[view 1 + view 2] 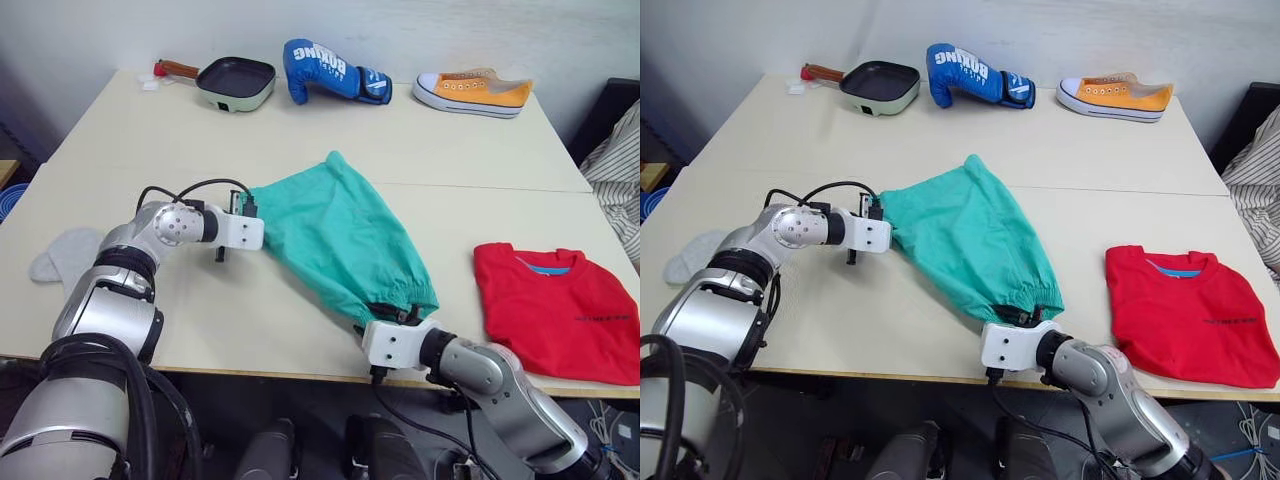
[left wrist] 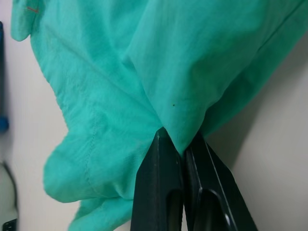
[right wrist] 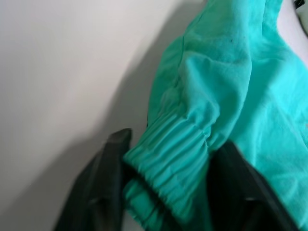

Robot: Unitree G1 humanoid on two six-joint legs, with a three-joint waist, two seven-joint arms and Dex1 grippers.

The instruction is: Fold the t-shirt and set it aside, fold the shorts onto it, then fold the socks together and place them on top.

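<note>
Right gripper [image 1: 388,315], nearest the camera at the front edge of the surface [image 1: 150,150], has the gathered waistband of the shorts [image 1: 340,235] between its two black fingers [image 3: 103,187]; the fingers sit wide, with the elastic bunched between them, so it is still closing on the waistband. Left gripper [image 2: 182,154] is clenched on a pinched point of the shorts' fabric at the left corner of the garment, fingers pressed tight together.

Shorts lie stretched diagonally across the middle of the surface, held only at the left corner, part lifted judging by the shadow beneath them in the wrist views. T-shirt [image 1: 555,310] lies folded at the right side of the surface, well apart from the shorts. Socks [image 1: 65,255]: a light grey piece at the left edge, beside the left arm; untouched.

Far edge, not in play: pan [image 1: 236,82], boxing glove [image 1: 325,72], orange shoe [image 1: 473,92].

Judgement: t-shirt step is done; the shorts fold is in hand. Next move calls for both arms to act together, bringing one held end over the other without letting the fabric slip, then carrying the folded shorts rightward onto the t-shirt.
</note>
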